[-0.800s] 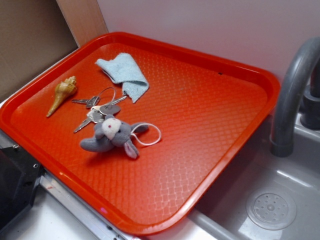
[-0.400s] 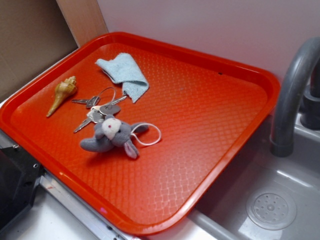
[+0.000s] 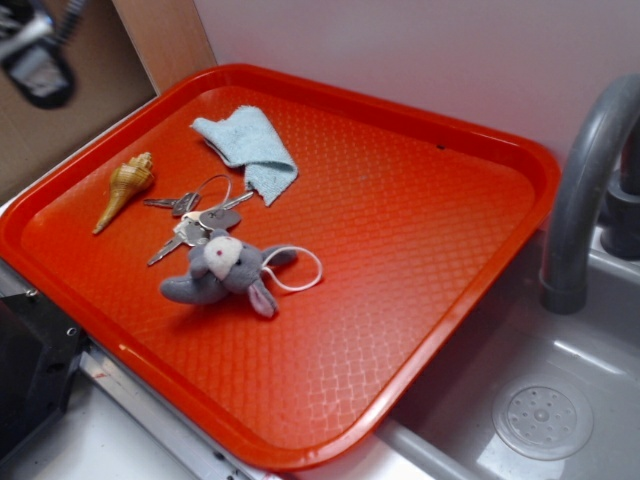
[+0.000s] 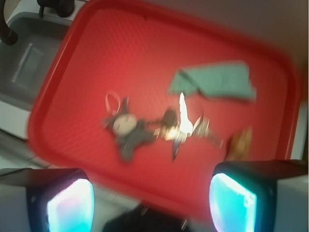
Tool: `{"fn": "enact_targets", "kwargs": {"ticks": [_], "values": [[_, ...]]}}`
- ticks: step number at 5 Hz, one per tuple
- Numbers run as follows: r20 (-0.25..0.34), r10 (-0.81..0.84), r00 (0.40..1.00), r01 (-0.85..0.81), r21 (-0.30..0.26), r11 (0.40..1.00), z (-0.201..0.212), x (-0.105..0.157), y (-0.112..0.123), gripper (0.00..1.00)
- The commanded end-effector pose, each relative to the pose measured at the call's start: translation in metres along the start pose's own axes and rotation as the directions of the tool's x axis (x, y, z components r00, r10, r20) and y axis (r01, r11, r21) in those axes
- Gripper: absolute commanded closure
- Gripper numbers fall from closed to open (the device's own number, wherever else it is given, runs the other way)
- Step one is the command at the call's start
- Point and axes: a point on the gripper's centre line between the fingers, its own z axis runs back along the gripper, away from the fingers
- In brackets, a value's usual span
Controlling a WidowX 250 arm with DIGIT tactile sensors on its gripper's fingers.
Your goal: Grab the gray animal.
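Note:
The gray animal (image 3: pixel 228 272), a small plush with a white face, pink-lined ears and a white string loop, lies on the orange tray (image 3: pixel 420 250) left of centre, against a bunch of keys (image 3: pixel 195 215). It also shows in the blurred wrist view (image 4: pixel 126 129). My gripper (image 3: pixel 35 50) is a dark blurred shape high at the top left corner, well away from the animal. In the wrist view the gripper (image 4: pixel 152 203) hangs above the tray's near edge with its two pads far apart and nothing between them.
A light blue cloth (image 3: pixel 250 148) and a tan spiral seashell (image 3: pixel 124 187) lie on the tray's left part. A gray faucet (image 3: pixel 590 180) and sink with a drain (image 3: pixel 542 420) are at the right. A wooden board (image 3: pixel 165 35) stands behind the tray.
My gripper has come into the exterior view at the top left corner. The animal, keys, cloth and shell have not moved.

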Motion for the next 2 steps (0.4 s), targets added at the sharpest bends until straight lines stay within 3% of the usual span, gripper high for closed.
{"fn": "enact_targets", "kwargs": {"ticks": [1,2], "values": [[0.042,-0.283,0.958,0.286,-0.069,0.956,-0.036,0.032,-0.043,0.0],[-0.005,-0.299,0.954,0.297,-0.12,0.947,-0.055,0.025,-0.049,0.0]]}}
